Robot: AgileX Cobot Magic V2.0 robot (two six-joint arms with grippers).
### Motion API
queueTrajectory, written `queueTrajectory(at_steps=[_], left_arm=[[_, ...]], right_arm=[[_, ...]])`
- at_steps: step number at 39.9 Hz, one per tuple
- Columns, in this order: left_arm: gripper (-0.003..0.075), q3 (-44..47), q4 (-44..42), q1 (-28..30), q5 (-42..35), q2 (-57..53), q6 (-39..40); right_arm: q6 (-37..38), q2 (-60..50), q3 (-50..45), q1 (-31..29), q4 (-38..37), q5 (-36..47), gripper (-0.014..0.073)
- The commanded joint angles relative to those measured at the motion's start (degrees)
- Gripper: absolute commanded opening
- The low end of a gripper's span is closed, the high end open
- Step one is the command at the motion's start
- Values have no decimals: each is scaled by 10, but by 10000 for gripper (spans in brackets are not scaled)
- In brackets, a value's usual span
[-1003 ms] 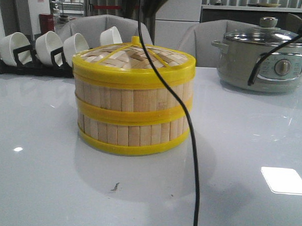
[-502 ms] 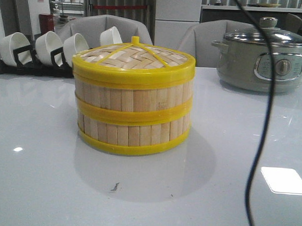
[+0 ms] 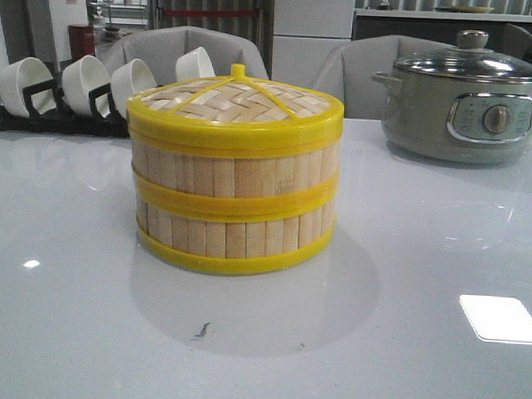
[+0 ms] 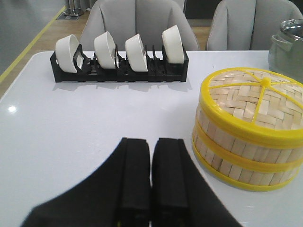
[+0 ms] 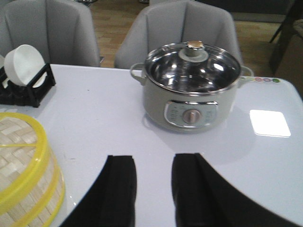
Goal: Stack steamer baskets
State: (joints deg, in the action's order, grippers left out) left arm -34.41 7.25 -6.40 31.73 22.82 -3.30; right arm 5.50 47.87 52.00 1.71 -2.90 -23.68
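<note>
Two steamer baskets stand stacked one on the other near the table's middle, the upper basket [image 3: 236,173] on the lower basket [image 3: 238,237], with a woven bamboo lid [image 3: 237,101] on top. The stack also shows in the left wrist view as steamer baskets [image 4: 246,151] under the lid [image 4: 255,99], and partly in the right wrist view as steamer baskets [image 5: 23,175]. My left gripper [image 4: 152,142] is shut and empty, above bare table beside the stack. My right gripper [image 5: 154,161] is open and empty, between the stack and the pot. Neither gripper appears in the front view.
A black rack [image 3: 49,115] with several white bowls [image 3: 86,81] stands at the back left. A grey electric pot [image 3: 464,107] with a glass lid stands at the back right. Grey chairs [image 3: 184,50] stand behind the white table [image 3: 401,347].
A black cable that hung in front of the camera swung from the middle to the right and has left the view. The stack has not moved.
</note>
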Motion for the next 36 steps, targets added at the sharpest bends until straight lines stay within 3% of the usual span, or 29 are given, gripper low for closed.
queueTrajectory(at_steps=[1, 14, 25, 27, 32, 36], left_arm=[[91, -15, 3, -3, -49, 4, 4], [91, -15, 3, -3, -49, 4, 4], [91, -15, 3, -3, -49, 4, 4], [91, -15, 3, -3, -49, 4, 4], [91, -15, 3, -3, -49, 4, 4], [91, -15, 3, -3, -49, 4, 4]], right_arm=[[-6, -79, -42, -31, -9, 57, 312], [-6, -312, -233, -96, -9, 84, 312], [-6, -387, -347, -99, -9, 134, 308], [-6, -387, -351, -99, -9, 134, 269], [-6, -387, -351, -99, -9, 134, 3], [-6, -387, -351, -99, -9, 134, 49]])
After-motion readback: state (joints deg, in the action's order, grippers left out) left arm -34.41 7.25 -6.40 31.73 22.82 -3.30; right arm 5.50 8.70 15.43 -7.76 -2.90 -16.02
